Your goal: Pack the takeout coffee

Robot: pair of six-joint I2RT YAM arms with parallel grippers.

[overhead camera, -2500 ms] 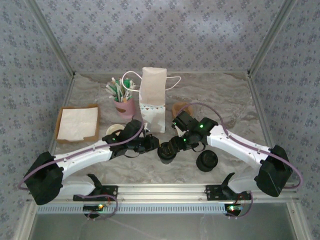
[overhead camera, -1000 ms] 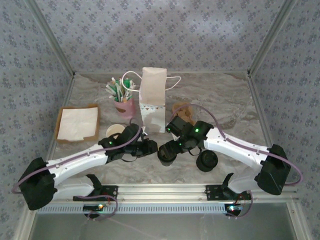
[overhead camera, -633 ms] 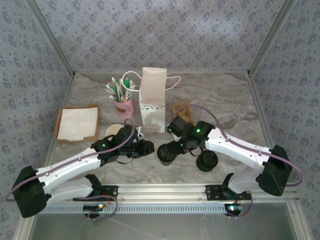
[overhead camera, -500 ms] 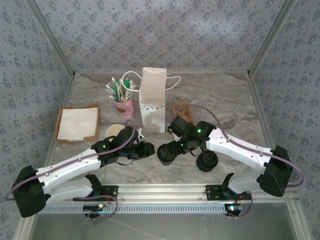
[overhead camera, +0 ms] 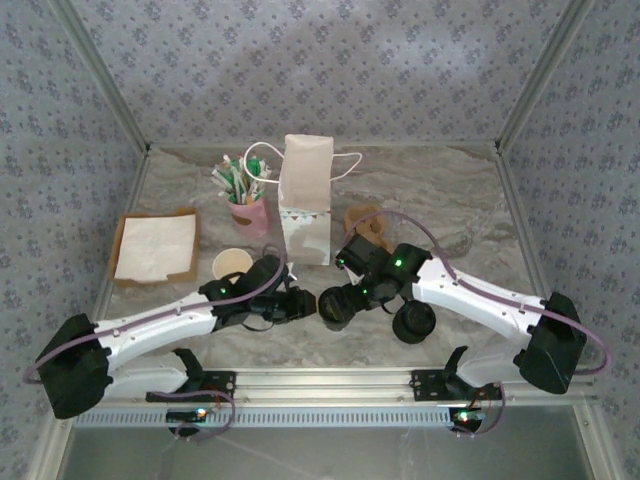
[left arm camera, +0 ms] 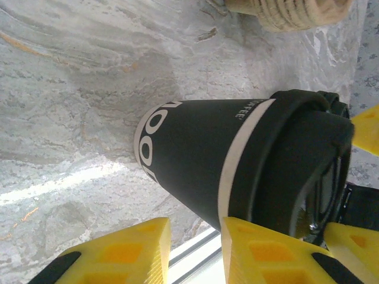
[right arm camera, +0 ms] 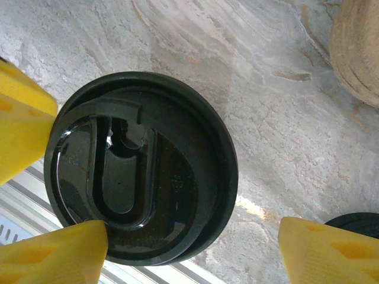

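I'm working on the takeout coffee cup (overhead camera: 335, 305), which is standing upright on the marble table (overhead camera: 450, 200) just in front of the paper bag (overhead camera: 306, 200), on the side toward the arm bases. Its black lid (right arm camera: 142, 171) is sitting on top, and in the left wrist view the white rim band is showing just under it, so I'm judging the lid to be seated.

I'm hovering the right gripper (right arm camera: 192, 234) over the lid from above with its fingers spread wide. One pad is at the lid's edge, while bare marble is showing between the lid and the other pad, so nothing is being pinched. I'm reading that straddle as preparation for closing on the top and lifting the cup up into the bag behind it.

I'm holding the left gripper (left arm camera: 195, 228) up at the cup's lid and rim, away from the bag, with its fingers only narrowly parted and nothing between them. I can't tell whether the tips are touching the wall. It's probably there as a brace against tipping.

An open cream-lined cup (overhead camera: 232, 263) is waiting front-left of the bag, and a black stack (overhead camera: 413, 320) front-right, both out of the lift path.
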